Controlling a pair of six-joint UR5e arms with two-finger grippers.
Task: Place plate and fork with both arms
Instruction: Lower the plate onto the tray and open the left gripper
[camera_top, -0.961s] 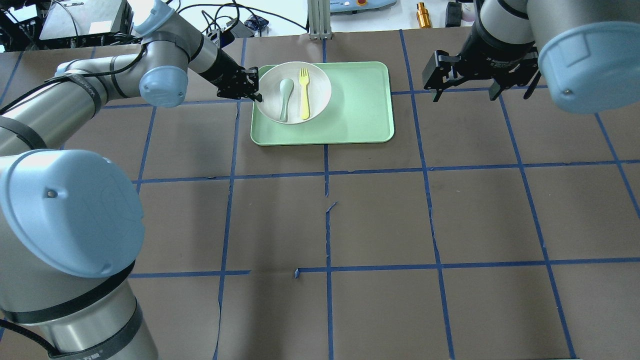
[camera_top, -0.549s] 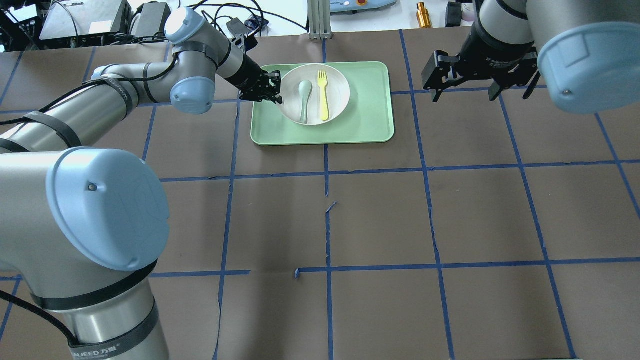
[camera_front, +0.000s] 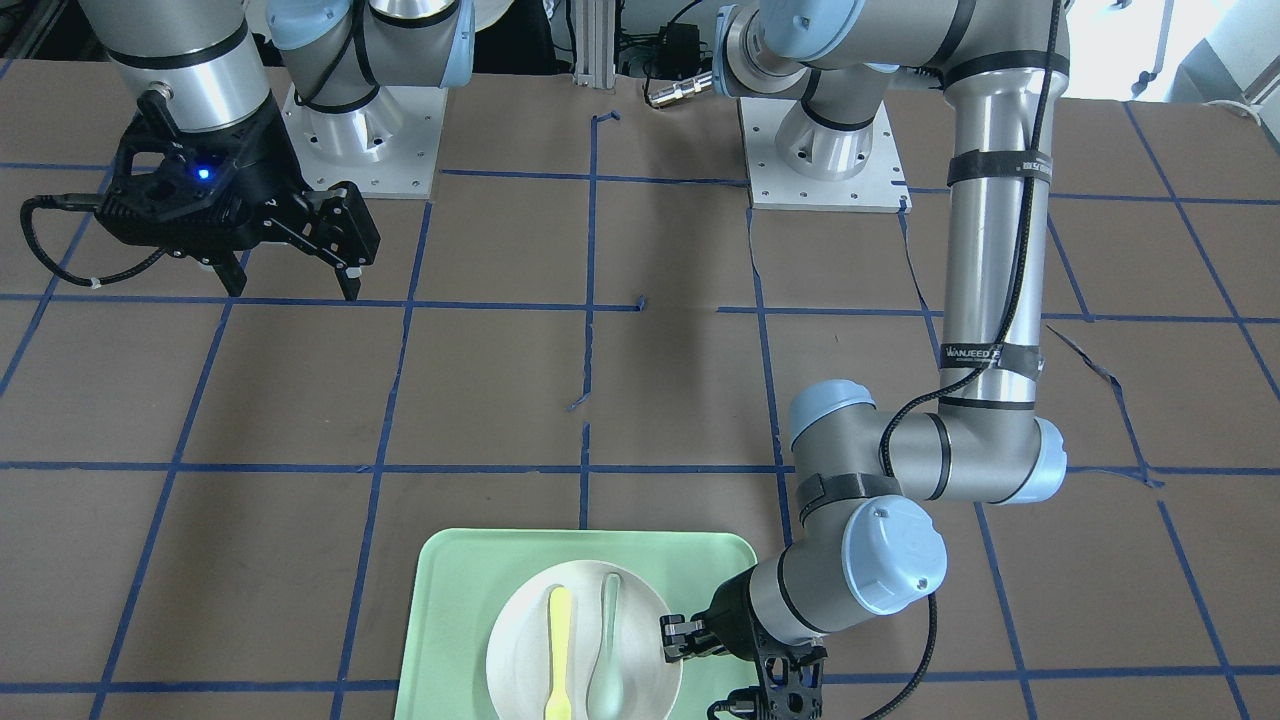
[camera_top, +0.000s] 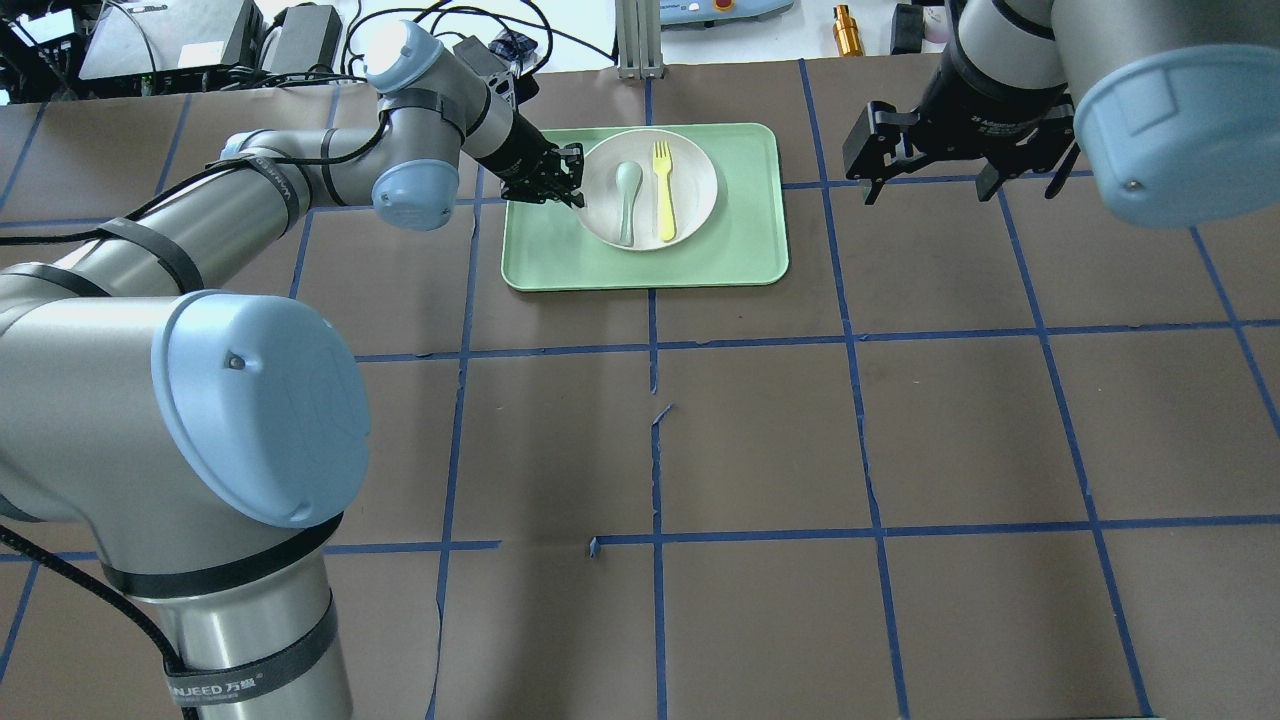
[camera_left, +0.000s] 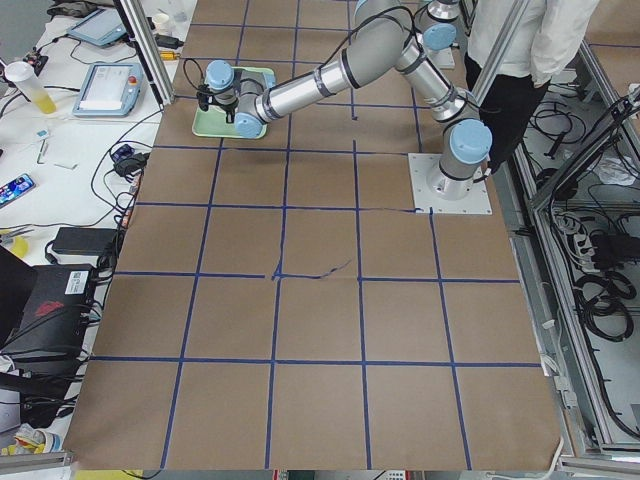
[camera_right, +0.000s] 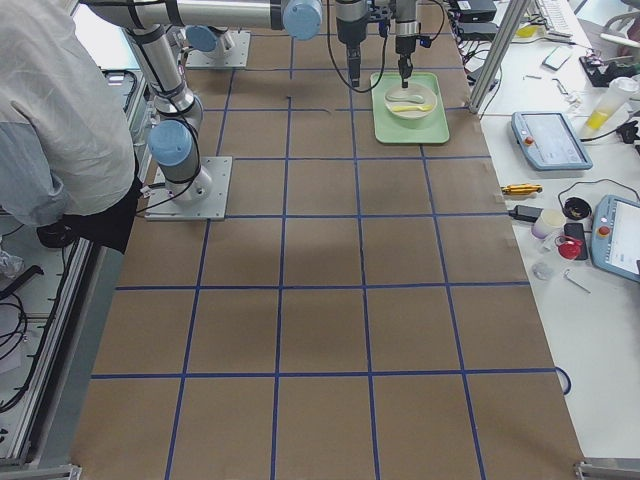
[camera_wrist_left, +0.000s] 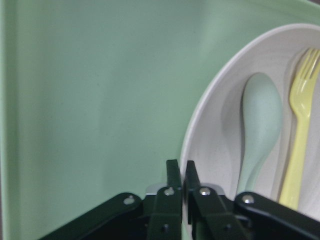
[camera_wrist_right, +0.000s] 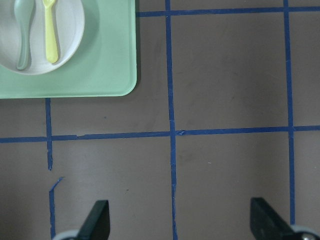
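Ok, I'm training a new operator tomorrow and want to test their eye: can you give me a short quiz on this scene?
1. True or false: the fork lies on the tray, beside the plate.
2. What is the left gripper shut on? A) the fork's handle B) the plate's rim C) the tray's edge
3. Fill in: the right gripper, over the table away from the tray, is ____.
Key: 1 false, the fork lies in the plate beside the spoon. 2 B. 3 open.
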